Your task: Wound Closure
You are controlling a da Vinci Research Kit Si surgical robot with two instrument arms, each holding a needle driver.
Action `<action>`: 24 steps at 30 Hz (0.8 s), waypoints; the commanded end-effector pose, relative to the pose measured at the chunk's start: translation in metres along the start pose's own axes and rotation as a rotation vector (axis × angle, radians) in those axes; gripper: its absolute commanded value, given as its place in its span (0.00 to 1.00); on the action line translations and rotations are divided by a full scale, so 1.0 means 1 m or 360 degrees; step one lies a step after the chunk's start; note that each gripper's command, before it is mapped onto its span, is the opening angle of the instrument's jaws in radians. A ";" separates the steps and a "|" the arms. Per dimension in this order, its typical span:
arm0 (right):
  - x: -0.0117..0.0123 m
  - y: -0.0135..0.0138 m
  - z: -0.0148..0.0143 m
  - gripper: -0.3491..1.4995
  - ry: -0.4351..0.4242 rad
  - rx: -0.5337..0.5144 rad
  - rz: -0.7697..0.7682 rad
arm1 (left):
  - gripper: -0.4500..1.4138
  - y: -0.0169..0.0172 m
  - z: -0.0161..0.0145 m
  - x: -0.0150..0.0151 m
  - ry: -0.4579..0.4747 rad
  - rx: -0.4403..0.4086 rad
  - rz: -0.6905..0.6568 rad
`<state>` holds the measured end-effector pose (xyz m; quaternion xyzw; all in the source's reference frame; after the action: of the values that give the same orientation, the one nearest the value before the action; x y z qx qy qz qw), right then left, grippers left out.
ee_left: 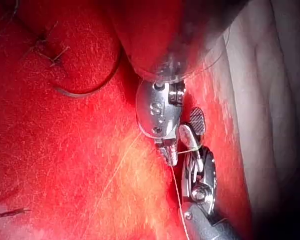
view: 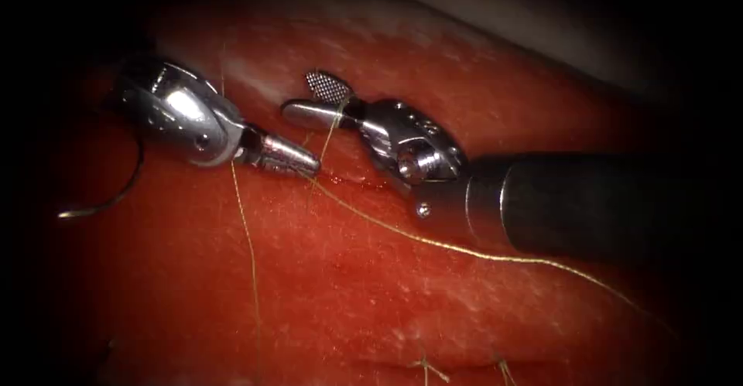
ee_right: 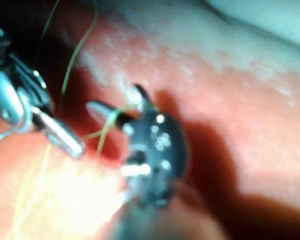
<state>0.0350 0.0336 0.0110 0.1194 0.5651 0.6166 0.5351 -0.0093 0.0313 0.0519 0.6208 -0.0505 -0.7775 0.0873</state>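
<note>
On the tissue (view: 325, 293), needle (view: 116, 193) lies left of both tools' fingers.

Right tool (ee_right: 115, 102), jaws apart, thread (ee_right: 107, 127) between them, beside left tool (ee_right: 65, 140).

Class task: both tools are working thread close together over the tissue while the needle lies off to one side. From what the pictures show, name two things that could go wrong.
1. The right tool has its jaws open with thread lying between them; closing might cut it.
2. The needle lies loose on the tissue beside the left tool, whose jaws are shut on thread; tension could drag it.
</note>
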 end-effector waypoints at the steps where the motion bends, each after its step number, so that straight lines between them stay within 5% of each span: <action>1: -0.0003 -0.0001 0.0013 0.35 -0.0007 0.0018 -0.0017 | 0.05 0.0002 0.0005 -0.0005 0.0002 0.0000 -0.0004; 2: -0.0003 -0.0001 0.0012 0.00 -0.0040 0.0062 -0.0047 | 0.05 0.0000 0.0002 -0.0005 0.0002 0.0002 -0.0006; 15: -0.0005 -0.0038 -0.0009 0.00 -0.0076 0.0102 -0.0500 | 0.05 -0.0028 -0.0033 -0.0006 -0.0097 0.0055 -0.0184; 24: 0.0003 -0.0054 -0.0015 0.00 -0.0139 0.0083 -0.0858 | 0.05 -0.0066 -0.0043 -0.0003 -0.0263 0.0165 -0.0779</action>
<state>0.0358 0.0315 0.0055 0.0025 0.5652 0.4287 0.7048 -0.0052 0.0385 0.0494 0.5451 0.0557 -0.8229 -0.1504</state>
